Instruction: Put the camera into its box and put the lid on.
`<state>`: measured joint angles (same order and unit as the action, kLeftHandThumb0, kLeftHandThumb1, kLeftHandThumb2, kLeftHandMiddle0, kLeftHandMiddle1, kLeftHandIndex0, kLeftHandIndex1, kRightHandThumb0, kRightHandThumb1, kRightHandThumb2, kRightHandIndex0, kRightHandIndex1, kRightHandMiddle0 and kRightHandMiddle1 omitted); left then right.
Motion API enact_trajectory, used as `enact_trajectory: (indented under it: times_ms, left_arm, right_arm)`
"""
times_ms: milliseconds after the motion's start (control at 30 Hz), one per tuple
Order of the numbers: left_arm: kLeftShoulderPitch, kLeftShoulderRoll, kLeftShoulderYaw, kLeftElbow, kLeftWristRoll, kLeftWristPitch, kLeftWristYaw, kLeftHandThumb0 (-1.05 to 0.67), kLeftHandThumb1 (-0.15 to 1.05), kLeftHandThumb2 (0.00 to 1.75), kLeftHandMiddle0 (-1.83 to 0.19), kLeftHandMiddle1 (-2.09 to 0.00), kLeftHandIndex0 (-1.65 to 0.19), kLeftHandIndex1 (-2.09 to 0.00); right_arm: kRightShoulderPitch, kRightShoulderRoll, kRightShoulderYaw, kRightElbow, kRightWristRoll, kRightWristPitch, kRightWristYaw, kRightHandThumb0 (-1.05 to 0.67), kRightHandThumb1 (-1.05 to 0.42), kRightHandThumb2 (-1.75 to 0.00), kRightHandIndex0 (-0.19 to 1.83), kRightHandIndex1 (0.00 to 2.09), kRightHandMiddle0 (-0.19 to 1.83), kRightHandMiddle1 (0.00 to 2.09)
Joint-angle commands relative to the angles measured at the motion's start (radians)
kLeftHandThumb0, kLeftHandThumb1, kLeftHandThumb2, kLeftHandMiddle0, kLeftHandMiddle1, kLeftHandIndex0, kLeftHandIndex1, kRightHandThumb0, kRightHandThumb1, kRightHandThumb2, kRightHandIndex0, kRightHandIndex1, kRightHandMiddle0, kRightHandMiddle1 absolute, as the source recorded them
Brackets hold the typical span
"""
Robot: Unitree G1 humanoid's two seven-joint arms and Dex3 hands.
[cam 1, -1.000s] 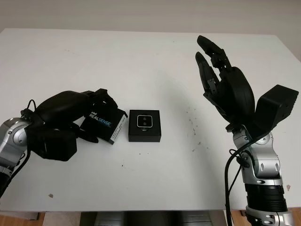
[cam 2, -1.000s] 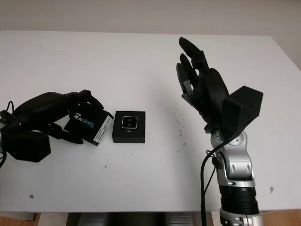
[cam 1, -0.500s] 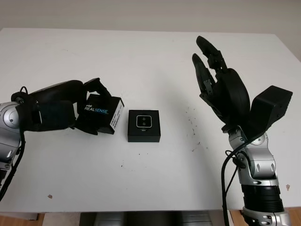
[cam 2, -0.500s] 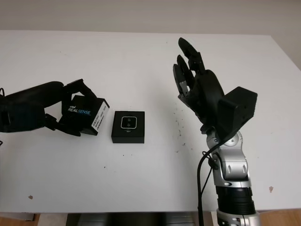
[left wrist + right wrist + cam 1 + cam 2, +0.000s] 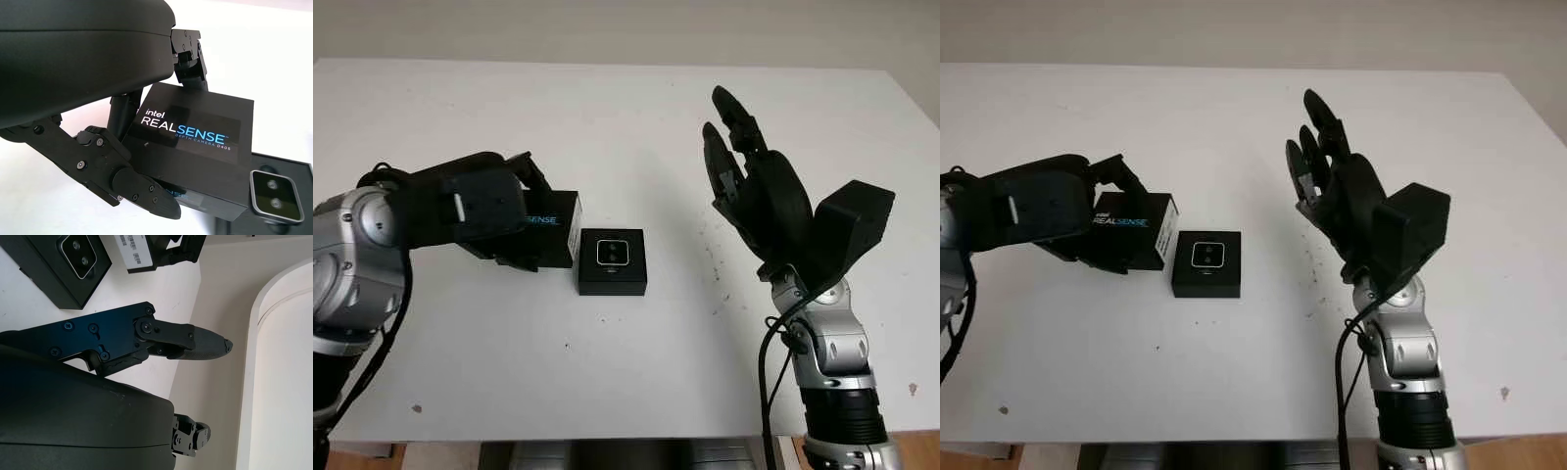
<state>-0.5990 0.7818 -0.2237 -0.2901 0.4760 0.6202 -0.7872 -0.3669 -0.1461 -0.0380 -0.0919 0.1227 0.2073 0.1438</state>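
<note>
Fingers of my left hand [image 5: 480, 211] were clamped on the black printed cardboard lid [image 5: 195, 147], carried just beside the open black box [image 5: 612, 279] where the small silver camera [image 5: 613, 254] already sat, while my right hand [image 5: 749, 196] hovered open, well apart.
</note>
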Motion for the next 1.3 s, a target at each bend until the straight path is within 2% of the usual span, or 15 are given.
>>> enact_trajectory:
  times_ms: [0,100,167,333,367,433,500,600,700,800,900,1033,1267]
  left_arm:
    - [-0.037,-0.021,-0.022,-0.021,0.012,0.017,-0.005,-0.28,1.05,0.41,-0.4,-2.09,-0.22,-2.03]
    - [-0.071,-0.061,-0.045,-0.012,-0.003,0.072,-0.03,-0.27,1.05,0.44,-0.69,-2.09,-0.36,-2.05]
    - [-0.084,-0.075,-0.054,-0.005,-0.016,0.071,-0.039,-0.27,1.05,0.44,-0.47,-2.09,-0.33,-2.01]
    - [-0.085,-0.096,-0.05,0.015,-0.059,-0.007,-0.029,-0.26,1.05,0.43,-0.43,-2.09,-0.29,-2.02]
    - [-0.082,-0.096,-0.049,0.019,-0.063,-0.019,-0.026,-0.27,1.05,0.44,-0.36,-2.01,-0.23,-1.99]
    - [-0.085,-0.107,-0.053,0.02,-0.063,0.003,-0.023,-0.28,1.05,0.44,-0.3,-1.9,-0.17,-1.93]
    - [-0.083,-0.127,-0.052,0.02,-0.067,0.027,-0.009,-0.28,1.05,0.44,-0.3,-1.86,-0.19,-1.92]
    - [-0.091,-0.154,-0.062,0.019,-0.062,0.095,0.0,-0.3,1.05,0.45,-0.37,-2.04,-0.29,-2.04]
    - [-0.086,-0.175,-0.067,0.023,-0.062,0.114,0.024,-0.3,1.05,0.43,-0.51,-2.09,-0.42,-2.09]
    - [-0.077,-0.186,-0.079,0.021,-0.046,0.131,0.054,-0.31,1.05,0.42,-0.51,-2.09,-0.41,-2.02]
    - [-0.075,-0.191,-0.098,0.024,-0.026,0.15,0.072,-0.3,1.05,0.44,-0.34,-2.08,-0.32,-1.96]
    - [-0.065,-0.205,-0.098,0.038,-0.025,0.149,0.098,-0.28,1.05,0.45,-0.27,-2.09,-0.26,-2.0]
    - [-0.088,-0.193,-0.132,0.035,-0.02,0.2,0.055,-0.27,1.05,0.46,-0.22,-2.04,-0.17,-1.99]
  right_arm:
    - [-0.004,0.006,0.008,-0.008,-0.015,-0.008,-0.009,-0.6,-1.05,-0.49,-0.01,0.07,-0.15,0.34]
    - [-0.002,0.005,0.012,-0.012,-0.031,-0.005,-0.015,-0.61,-1.05,-0.48,0.0,0.08,-0.13,0.35]
    - [-0.001,0.004,0.012,-0.011,-0.034,-0.009,-0.016,-0.61,-1.05,-0.47,0.01,0.08,-0.13,0.36]
    - [0.003,0.006,0.011,-0.015,-0.035,-0.006,-0.018,-0.62,-1.05,-0.46,0.02,0.08,-0.12,0.36]
    - [0.004,0.005,0.012,-0.016,-0.037,-0.006,-0.02,-0.62,-1.05,-0.45,0.02,0.08,-0.11,0.36]
    - [0.005,0.005,0.012,-0.017,-0.038,-0.005,-0.021,-0.63,-1.05,-0.45,0.02,0.08,-0.11,0.35]
    - [0.005,0.004,0.013,-0.017,-0.038,-0.005,-0.019,-0.63,-1.05,-0.45,0.02,0.08,-0.11,0.34]
    - [0.004,0.004,0.014,-0.014,-0.038,-0.009,-0.017,-0.63,-1.05,-0.45,0.01,0.07,-0.11,0.34]
    - [0.003,0.004,0.014,-0.001,-0.042,-0.023,-0.018,-0.64,-1.05,-0.45,0.02,0.07,-0.1,0.34]
    - [0.001,0.006,0.015,0.004,-0.044,-0.028,-0.017,-0.64,-1.05,-0.45,0.02,0.07,-0.1,0.33]
    - [0.0,0.01,0.015,0.01,-0.044,-0.035,-0.019,-0.64,-1.05,-0.44,0.03,0.07,-0.1,0.34]
    - [0.003,0.013,0.016,0.011,-0.042,-0.04,-0.017,-0.64,-1.05,-0.44,0.02,0.07,-0.11,0.34]
    - [0.007,0.02,0.015,0.01,-0.037,-0.048,-0.015,-0.64,-1.05,-0.44,0.02,0.07,-0.1,0.33]
